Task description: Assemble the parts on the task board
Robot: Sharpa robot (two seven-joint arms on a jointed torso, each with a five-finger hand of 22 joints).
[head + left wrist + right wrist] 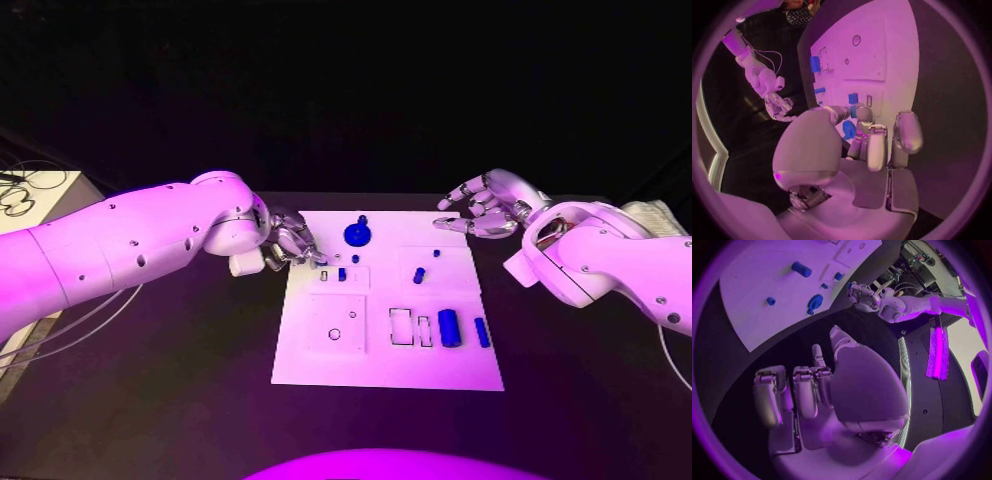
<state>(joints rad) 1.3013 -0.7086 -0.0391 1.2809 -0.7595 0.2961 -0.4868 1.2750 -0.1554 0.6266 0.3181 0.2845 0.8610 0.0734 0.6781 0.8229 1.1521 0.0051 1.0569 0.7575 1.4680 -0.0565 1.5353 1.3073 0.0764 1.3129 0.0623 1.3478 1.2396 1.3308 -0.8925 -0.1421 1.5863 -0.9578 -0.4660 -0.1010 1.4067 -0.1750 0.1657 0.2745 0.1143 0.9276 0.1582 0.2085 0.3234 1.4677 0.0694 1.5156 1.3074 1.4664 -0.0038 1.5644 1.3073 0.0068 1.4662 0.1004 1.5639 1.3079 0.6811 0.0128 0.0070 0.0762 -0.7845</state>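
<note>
Board (387,352) lies mid-table, blue parts (450,327) scattered on it. Left hand (293,246) hovers at its far left edge, fingers curled, apparently holding a small blue part. Right hand (488,208) waits off the far right corner, fingers loosely apart.

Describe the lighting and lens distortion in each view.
Head view: purple light tints the task board and both arms, background black. Left wrist view: fisheye bends the board's edges behind the left hand. Right wrist view: same curving, with a bright glowing strip.

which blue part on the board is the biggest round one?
The disc-shaped blue part at the task board's far edge; the others are small pegs or elongated cylinders.
</note>
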